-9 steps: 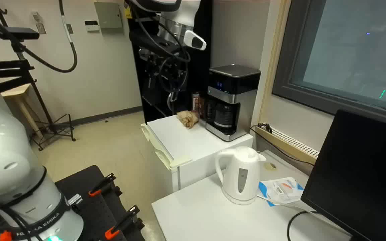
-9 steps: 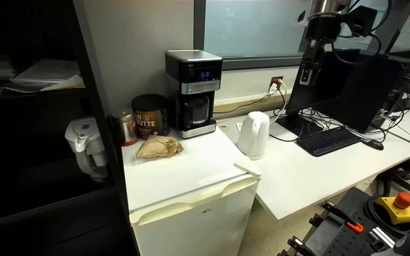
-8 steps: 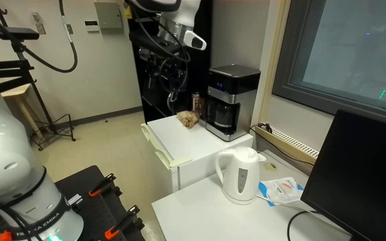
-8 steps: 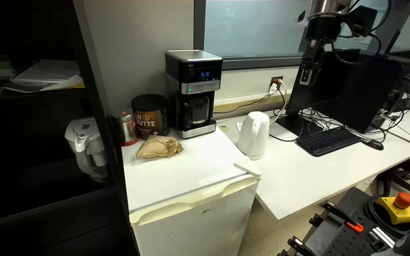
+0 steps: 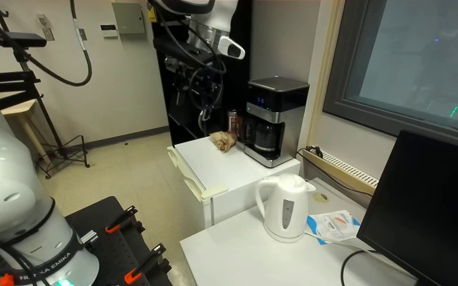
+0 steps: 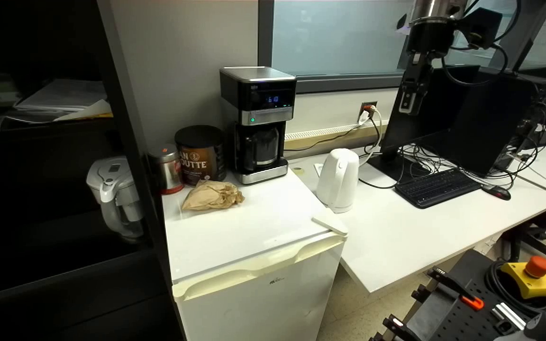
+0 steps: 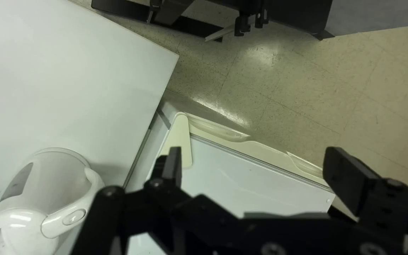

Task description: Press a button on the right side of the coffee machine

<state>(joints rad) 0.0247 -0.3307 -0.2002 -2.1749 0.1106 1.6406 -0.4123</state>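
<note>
The coffee machine (image 5: 292,123) is a black and steel drip maker with a glass carafe; it stands on the white fridge top in both exterior views. In an exterior view its front (image 6: 268,100) shows blue digits, a green light and small lit marks at the panel's right. My gripper (image 5: 192,107) hangs in the air, fingers down, apart from the machine. It also shows side-on in an exterior view (image 6: 410,102), to the right of the machine in the picture. In the wrist view the gripper (image 7: 253,164) is open and empty above the fridge. The machine is out of the wrist view.
A white kettle (image 5: 288,206) stands on the desk beside the fridge (image 6: 254,232). A crumpled paper bag (image 6: 213,195), a coffee tin (image 6: 200,161) and a steel canister (image 6: 169,170) are left of the machine. A monitor (image 5: 424,206) stands on the desk. A dark shelf (image 6: 40,199) borders the fridge.
</note>
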